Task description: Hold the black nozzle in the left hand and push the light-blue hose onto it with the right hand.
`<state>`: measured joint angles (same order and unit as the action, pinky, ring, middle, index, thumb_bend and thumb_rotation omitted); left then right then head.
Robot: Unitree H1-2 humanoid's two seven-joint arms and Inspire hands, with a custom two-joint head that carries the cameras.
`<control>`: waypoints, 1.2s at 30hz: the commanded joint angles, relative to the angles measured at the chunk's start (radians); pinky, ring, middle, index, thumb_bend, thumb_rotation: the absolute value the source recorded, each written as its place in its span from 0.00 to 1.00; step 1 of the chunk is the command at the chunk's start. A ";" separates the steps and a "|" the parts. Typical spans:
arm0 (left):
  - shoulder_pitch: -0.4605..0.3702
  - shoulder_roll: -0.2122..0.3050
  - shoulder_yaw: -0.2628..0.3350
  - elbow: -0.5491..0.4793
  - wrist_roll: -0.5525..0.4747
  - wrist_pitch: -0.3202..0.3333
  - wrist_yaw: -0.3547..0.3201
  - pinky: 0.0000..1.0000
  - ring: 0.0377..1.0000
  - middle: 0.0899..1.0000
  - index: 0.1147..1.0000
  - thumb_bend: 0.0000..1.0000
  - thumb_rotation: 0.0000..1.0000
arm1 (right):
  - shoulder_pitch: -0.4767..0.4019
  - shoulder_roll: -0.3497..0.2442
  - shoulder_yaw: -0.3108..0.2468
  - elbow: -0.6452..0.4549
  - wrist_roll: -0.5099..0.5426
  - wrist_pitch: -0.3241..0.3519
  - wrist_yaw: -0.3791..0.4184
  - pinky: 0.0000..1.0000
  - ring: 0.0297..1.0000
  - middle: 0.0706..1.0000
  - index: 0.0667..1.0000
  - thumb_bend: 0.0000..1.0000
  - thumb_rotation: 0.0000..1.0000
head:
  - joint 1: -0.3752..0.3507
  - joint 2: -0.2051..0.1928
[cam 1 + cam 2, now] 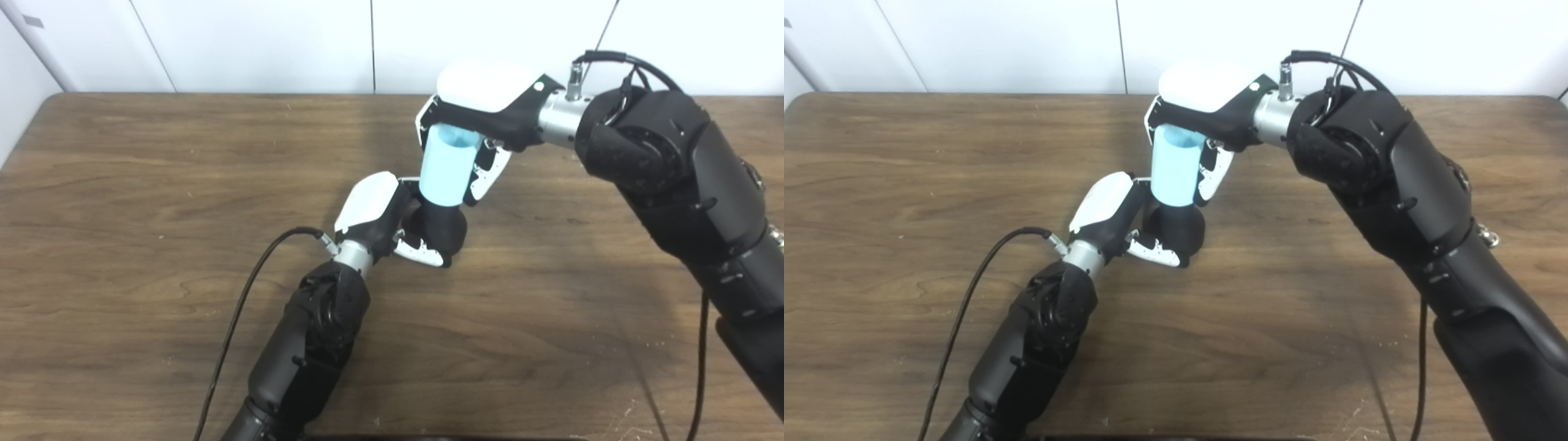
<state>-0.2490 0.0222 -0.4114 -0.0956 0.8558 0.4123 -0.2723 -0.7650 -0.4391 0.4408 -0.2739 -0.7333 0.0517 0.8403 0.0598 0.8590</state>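
A black nozzle (442, 228) stands upright near the middle of the wooden table (153, 184), its base wide and rounded. My left hand (383, 217) is half open around it from the left side. A light-blue hose (446, 166), a short tube with an open top, sits upright over the nozzle's upper end. My right hand (484, 113) comes from the right and is shut on the hose's upper part, fingers down both sides. How deep the nozzle reaches inside the hose is hidden.
A black cable (245, 300) runs from my left wrist down to the picture's bottom edge. Another cable (625, 61) loops over my right wrist. A white wall (245, 43) stands behind the table's far edge.
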 commanded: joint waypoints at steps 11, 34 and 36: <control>0.062 0.013 -0.013 0.082 -0.009 0.057 -0.106 1.00 0.81 0.66 0.42 0.52 0.04 | 0.006 -0.008 0.033 -0.059 -0.039 -0.030 0.012 0.33 0.41 0.44 0.47 0.50 0.00 | -0.004 0.004; 0.060 0.017 -0.009 0.083 -0.017 0.057 -0.112 1.00 0.81 0.69 0.41 0.52 0.04 | -0.045 -0.037 0.037 -0.029 -0.094 -0.184 0.007 0.36 0.39 0.44 0.48 0.50 0.00 | -0.012 0.004; 0.061 0.018 -0.007 0.081 -0.019 0.057 -0.114 1.00 0.81 0.68 0.41 0.52 0.04 | -0.040 -0.030 0.035 -0.027 -0.099 -0.177 0.007 0.36 0.39 0.44 0.48 0.50 0.00 | -0.012 0.004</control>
<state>-0.2486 0.0194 -0.4087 -0.0957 0.8516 0.4123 -0.2796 -0.7809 -0.4605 0.4808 -0.3021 -0.8217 -0.1144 0.8314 0.0476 0.8621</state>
